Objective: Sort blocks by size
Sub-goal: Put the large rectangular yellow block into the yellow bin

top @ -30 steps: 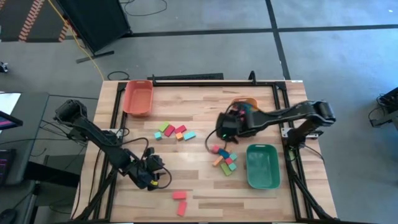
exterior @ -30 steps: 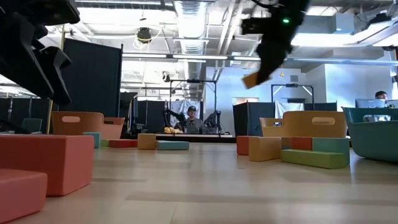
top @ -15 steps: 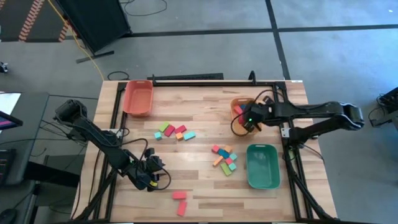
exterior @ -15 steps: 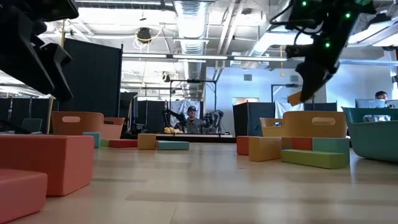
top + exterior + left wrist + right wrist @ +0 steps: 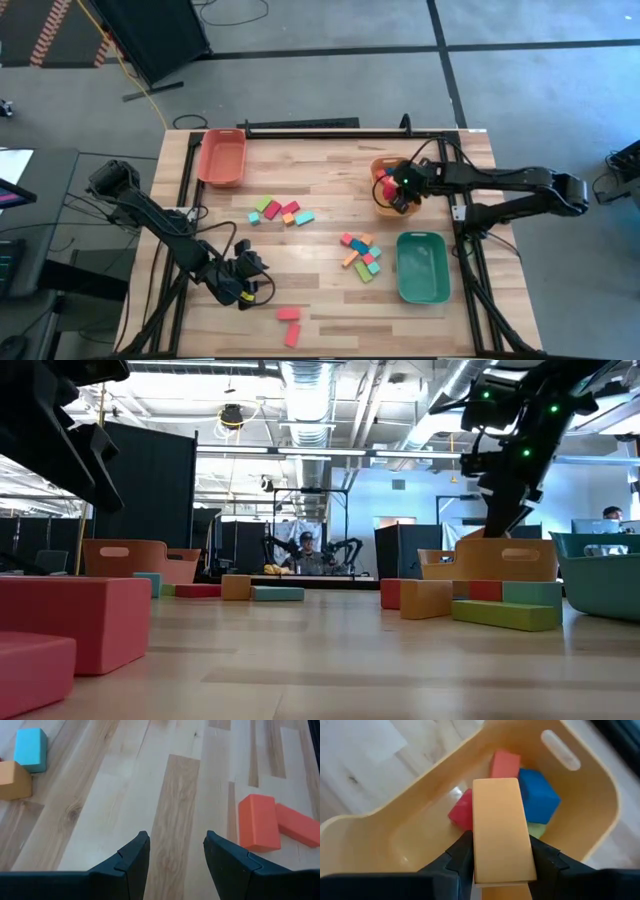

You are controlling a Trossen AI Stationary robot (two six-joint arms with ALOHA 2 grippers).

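Since a second ago, the right gripper (image 5: 398,190) has been swinging from the table's middle to the orange tray (image 5: 383,205) near the far right edge and is now hovering over it, clamping an orange block (image 5: 499,827). Red, blue and green blocks (image 5: 532,795) are lying inside the tray. More blocks are sitting mid-table (image 5: 280,212) and beside the green tray (image 5: 422,268). Near the front edge, the left gripper (image 5: 173,851) is waiting with fingers spread, two red blocks (image 5: 257,822) lying just ahead.
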